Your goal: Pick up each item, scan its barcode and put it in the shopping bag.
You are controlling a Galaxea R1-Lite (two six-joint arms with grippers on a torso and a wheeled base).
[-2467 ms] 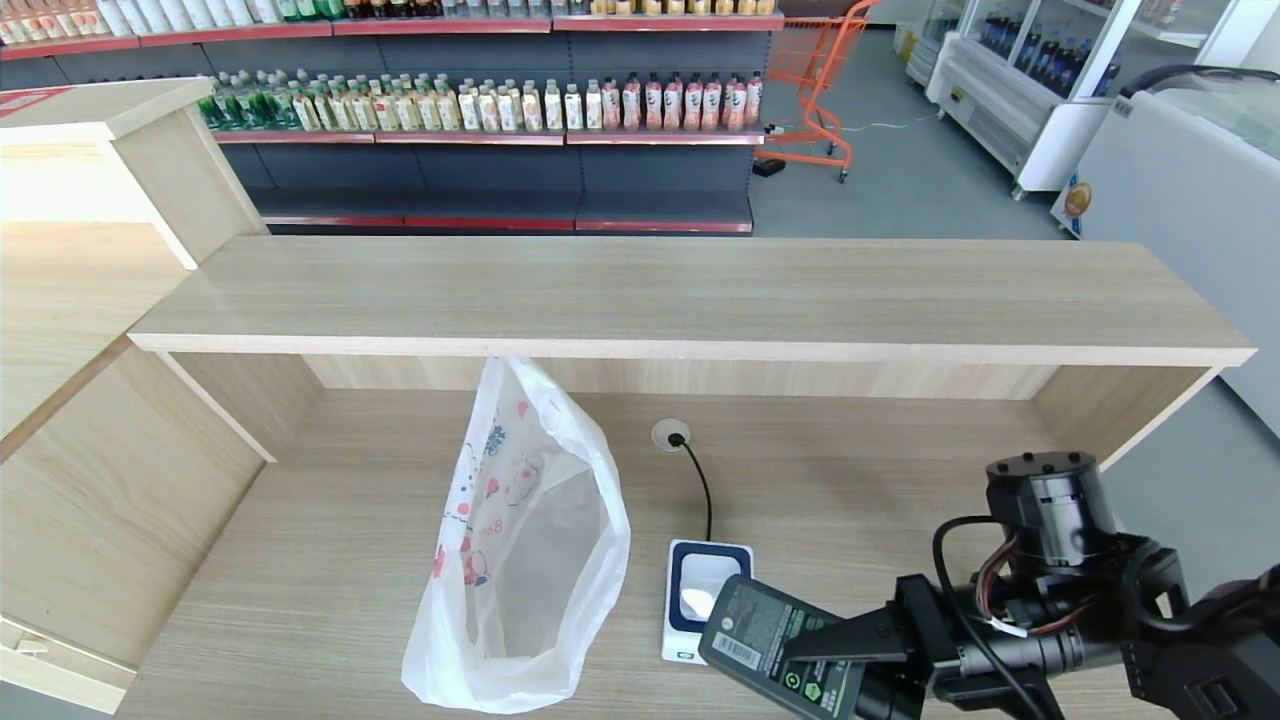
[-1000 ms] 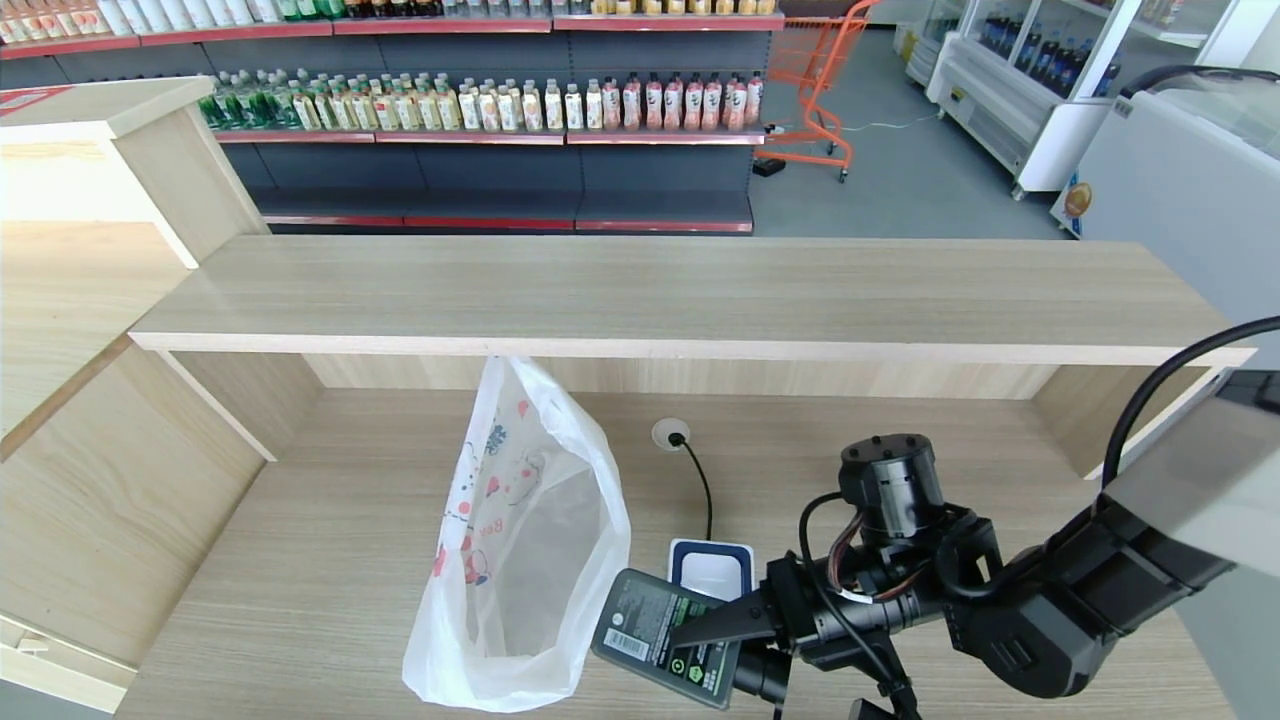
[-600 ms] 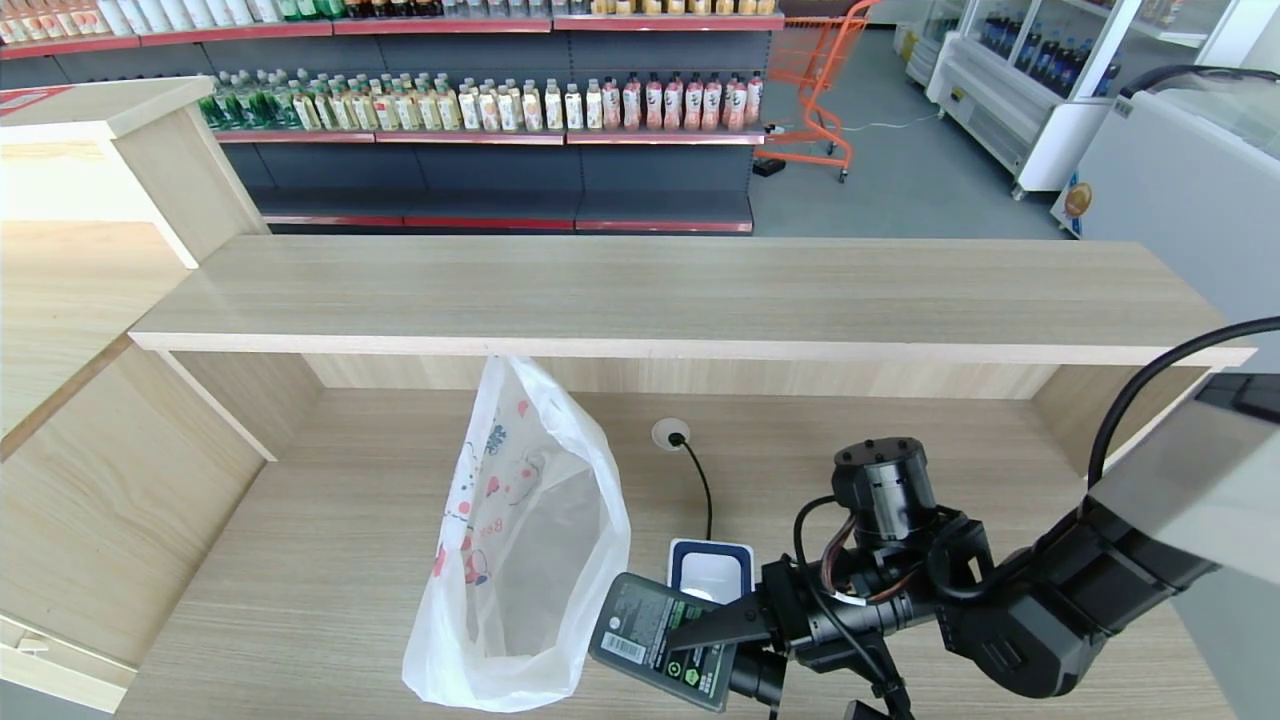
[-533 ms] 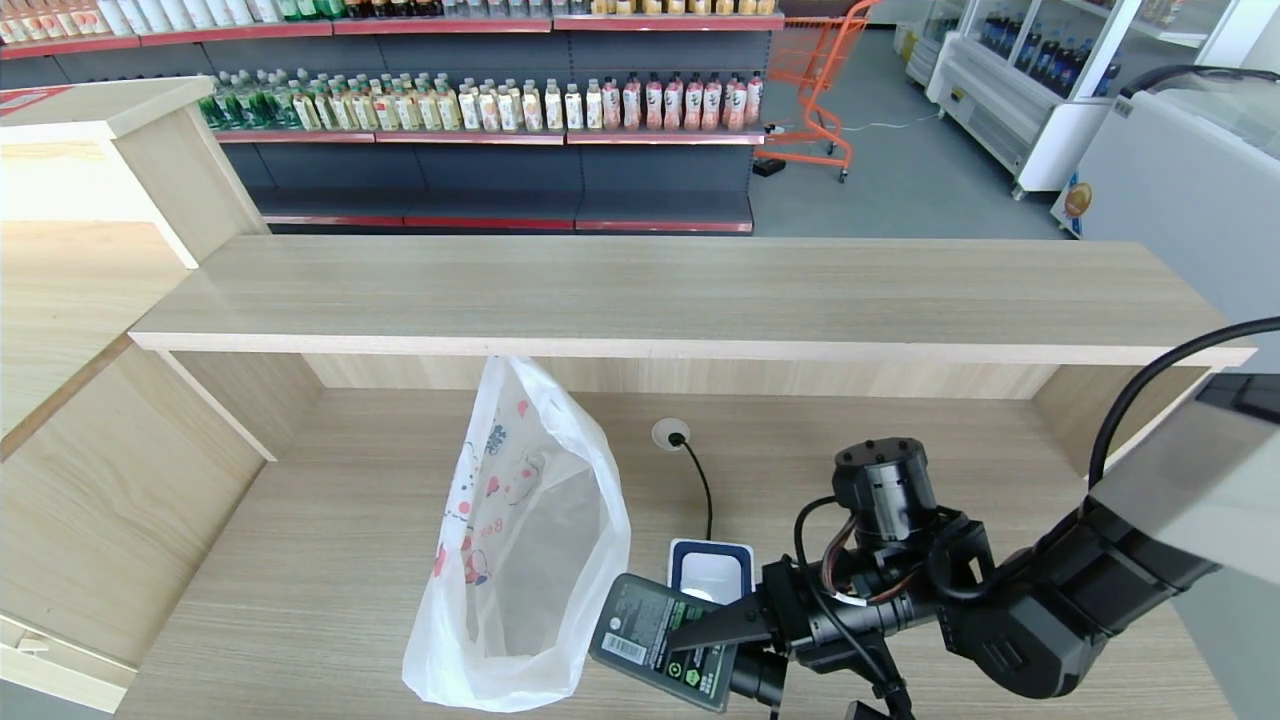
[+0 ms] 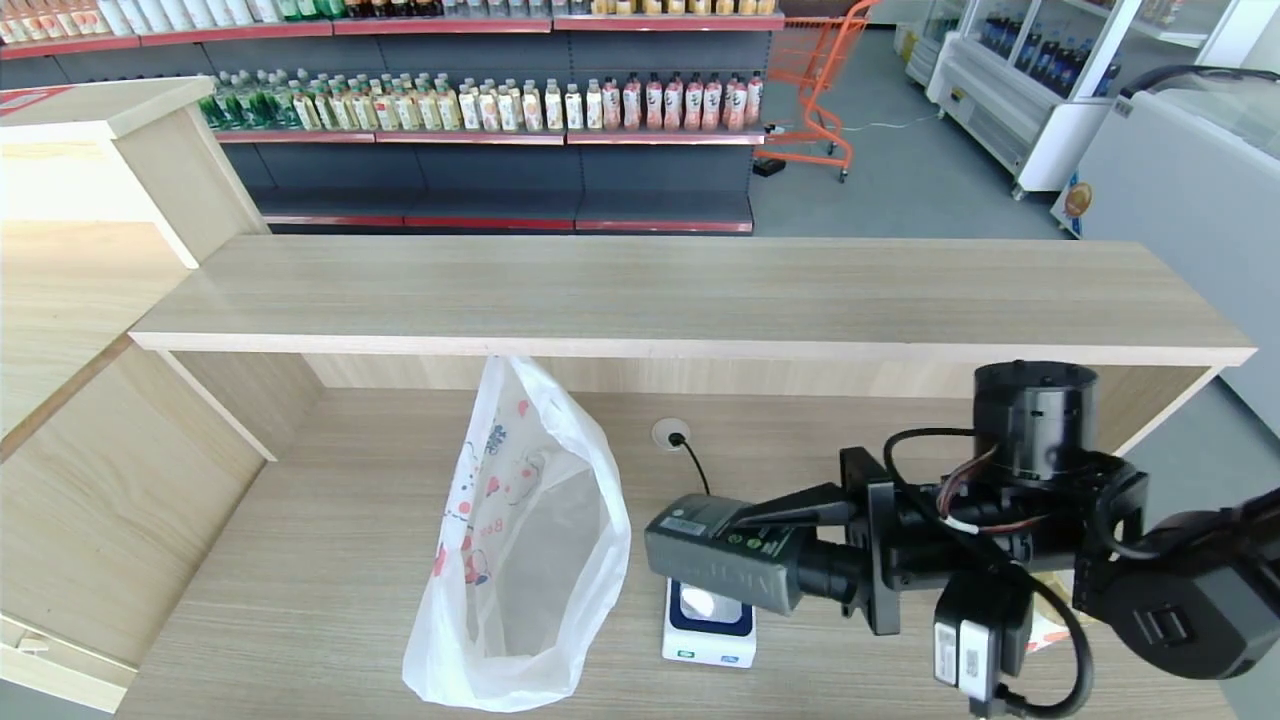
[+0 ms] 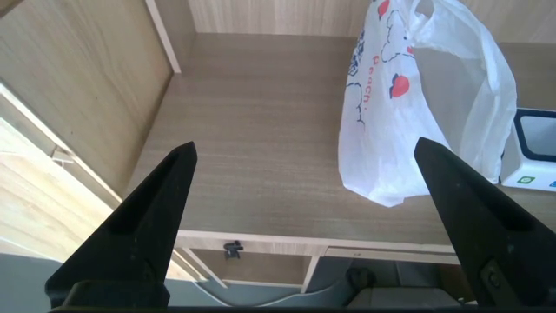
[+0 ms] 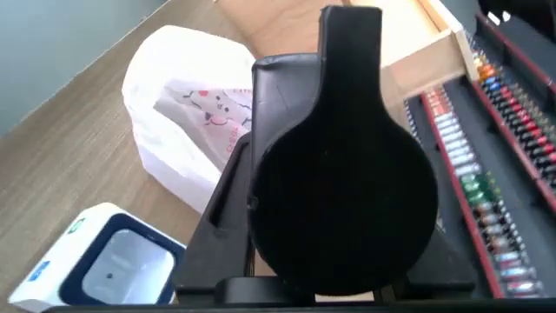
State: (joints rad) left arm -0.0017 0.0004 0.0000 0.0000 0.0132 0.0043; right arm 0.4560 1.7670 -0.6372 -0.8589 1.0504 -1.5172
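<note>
1. Above the scanner [image 5: 708,628], the box [image 5: 700,562] hangs level in mid-air, touching nothing below. The barcode label is on its upper face, turned away from the window.
2. The right gripper [image 5: 762,548] has its jaws clamped on one end of the box, one finger lying across the top. This leaves the underside free.
3. The scanner lies flat on the desk [image 5: 320,570] with its window up, and its cable [image 5: 700,478] runs back to a hole in the desk.
4. The bag [image 5: 520,560] stands just beside the scanner with its mouth open, so the drop should need only a short sideways carry.
5. The left gripper [image 6: 304,226] is held back off the desk's front edge, with its jaws wide and empty. It seems to be parked clear of the work.
</note>
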